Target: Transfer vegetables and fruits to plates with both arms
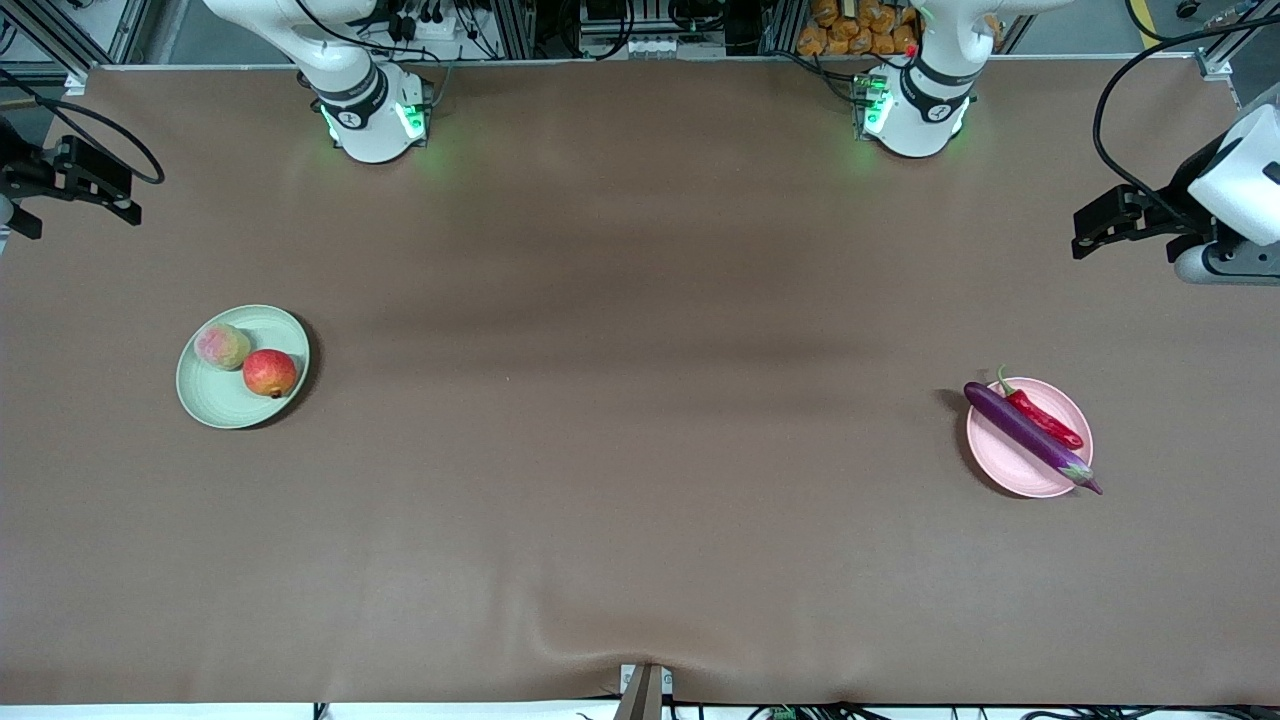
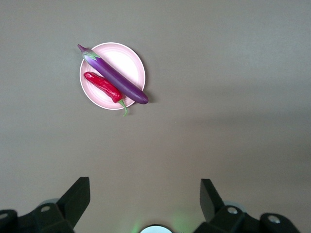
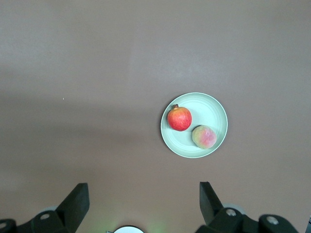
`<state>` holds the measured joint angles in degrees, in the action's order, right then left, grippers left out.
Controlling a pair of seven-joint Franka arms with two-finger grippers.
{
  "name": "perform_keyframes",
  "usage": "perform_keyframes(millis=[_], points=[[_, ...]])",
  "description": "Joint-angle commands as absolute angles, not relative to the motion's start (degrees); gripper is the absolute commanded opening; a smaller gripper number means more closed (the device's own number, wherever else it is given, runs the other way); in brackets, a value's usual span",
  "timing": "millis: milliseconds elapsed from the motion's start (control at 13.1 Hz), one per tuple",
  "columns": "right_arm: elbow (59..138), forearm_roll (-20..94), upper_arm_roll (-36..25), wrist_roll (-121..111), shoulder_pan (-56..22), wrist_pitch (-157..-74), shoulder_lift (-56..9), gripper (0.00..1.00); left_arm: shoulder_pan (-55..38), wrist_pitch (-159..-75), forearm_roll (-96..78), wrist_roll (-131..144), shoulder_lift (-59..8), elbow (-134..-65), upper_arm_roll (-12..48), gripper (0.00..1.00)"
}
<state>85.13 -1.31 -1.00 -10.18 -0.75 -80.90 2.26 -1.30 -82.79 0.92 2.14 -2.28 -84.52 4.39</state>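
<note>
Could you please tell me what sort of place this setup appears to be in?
Probably a robotics lab: two white robot arm bases bolted along a brown-covered table, bare aluminium framing with cables above them, and glossy fake produce set on small round plates.

Even, soft overhead light, fairly bright. Broad faint shadow bands cross the table (image 1: pixel 640 560); green LED glow by both bases. Front view sharp; wrist views slightly soft, dimmer toward corners.
</note>
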Motion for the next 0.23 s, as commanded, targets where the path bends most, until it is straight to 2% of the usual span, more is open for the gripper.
perform_keyframes(millis=[0, 152], points=[[83.93, -1.67, -0.18, -9.67, 0.00, -81.30, 1.32, 1.00, -0.79, -82.71, 1.58, 0.97, -1.58, -84.64, 4.75, 1.00], [84.02, -2.28, -0.09, -9.76, -0.44, -81.39, 1.32, 1.00, -0.79, -82.71, 1.58, 0.88, -1.58, -84.64, 4.75, 1.00]])
